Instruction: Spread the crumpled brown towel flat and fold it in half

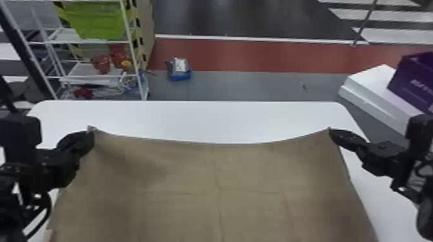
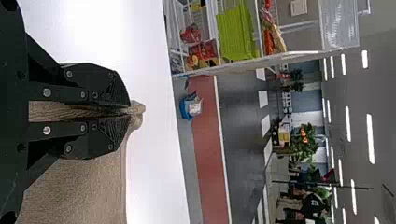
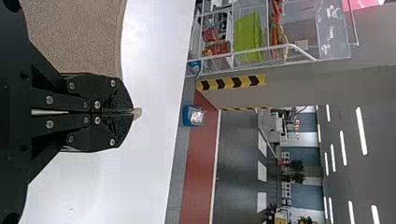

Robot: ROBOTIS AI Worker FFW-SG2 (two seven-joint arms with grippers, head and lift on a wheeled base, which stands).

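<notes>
White table [image 1: 206, 120] spreads beyond the towel's [image 1: 245, 173] edge, jaws pinching far corners.

1. Both wrist views show strip lights [image 2: 370, 138] burning white against a dim grey ceiling [image 2: 359, 88].
2. The bench [image 1: 225, 120] is bright, washed out to near-white in the left wrist view.
3. Soft, dark shading lies across the towel [image 1: 251, 167].
4. Faint sheen marks the dark floor [image 1: 257, 19].

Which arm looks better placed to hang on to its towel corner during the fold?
Probably the left: the left gripper has the towel bunched well back between its fingers, while the right gripper seems to pinch just a small tip.
</notes>
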